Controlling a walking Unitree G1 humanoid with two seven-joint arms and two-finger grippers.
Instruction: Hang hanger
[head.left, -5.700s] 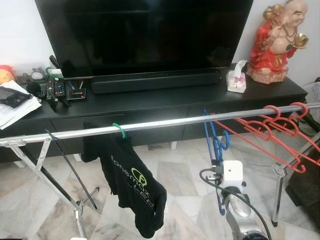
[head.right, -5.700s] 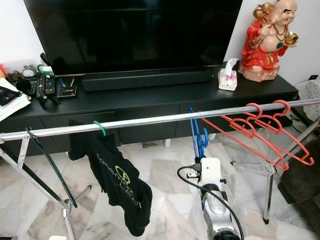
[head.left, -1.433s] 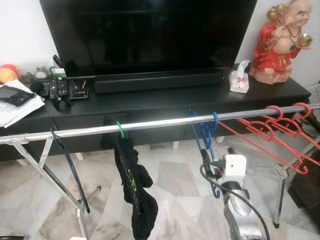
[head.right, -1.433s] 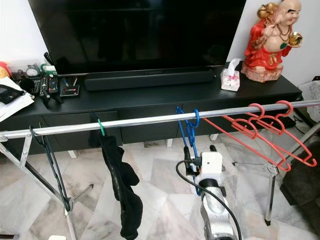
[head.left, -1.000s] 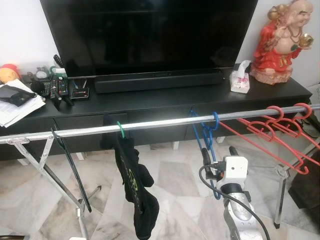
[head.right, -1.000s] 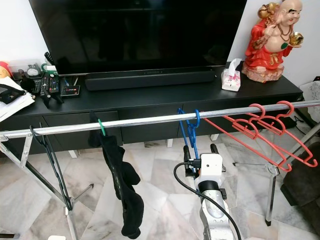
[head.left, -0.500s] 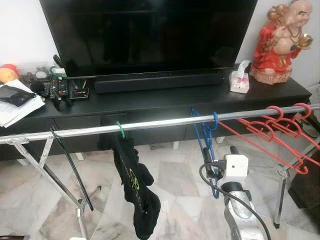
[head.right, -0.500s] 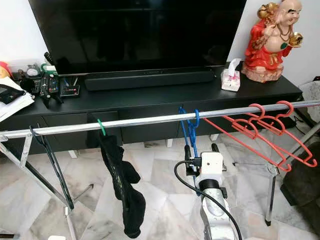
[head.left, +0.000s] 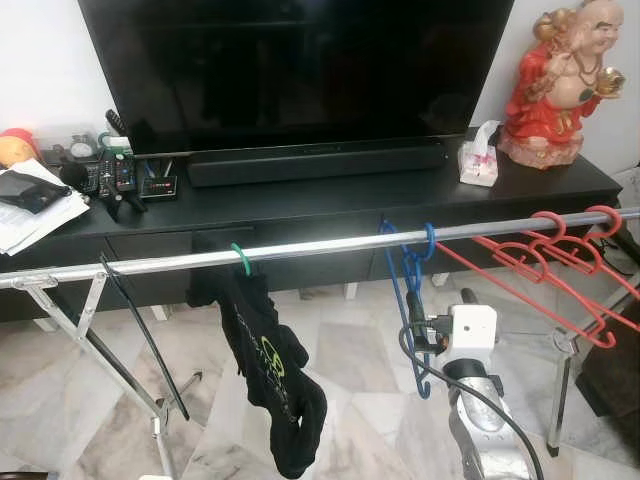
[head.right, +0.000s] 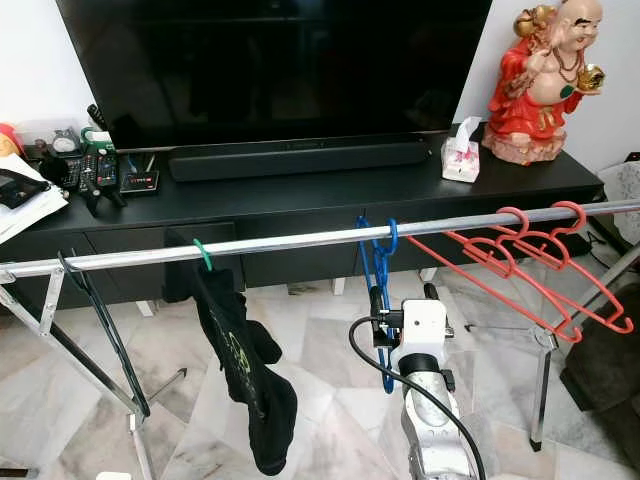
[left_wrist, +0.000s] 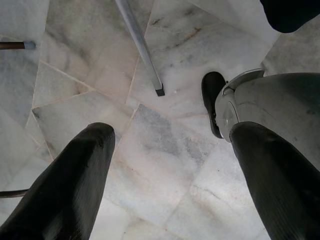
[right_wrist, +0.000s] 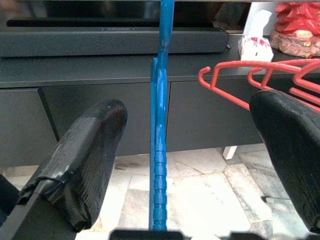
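Observation:
A blue hanger (head.left: 413, 300) hangs by its hook (head.left: 429, 236) from the chrome rail (head.left: 320, 246) and dangles down toward the floor. My right gripper (head.left: 440, 305) is just in front of and below the rail, open. In the right wrist view the blue hanger (right_wrist: 159, 165) hangs between the two wide-apart fingers (right_wrist: 85, 150) without touching either. My left gripper (left_wrist: 170, 175) hangs open over the marble floor.
A black T-shirt (head.left: 265, 370) on a green hanger (head.left: 241, 258) and a black hanger (head.left: 140, 340) hang left of the blue one. Red hangers (head.left: 540, 262) fill the rail's right end. Behind stand a black TV cabinet (head.left: 330, 205), TV, tissue box (head.left: 477, 160) and red statue (head.left: 560, 85). A rack leg (left_wrist: 140, 45) stands near my foot.
The blue hanger's hook went onto the rail, and my right gripper let go and stays in front of it. The black T-shirt has swung and turned on its green hanger.

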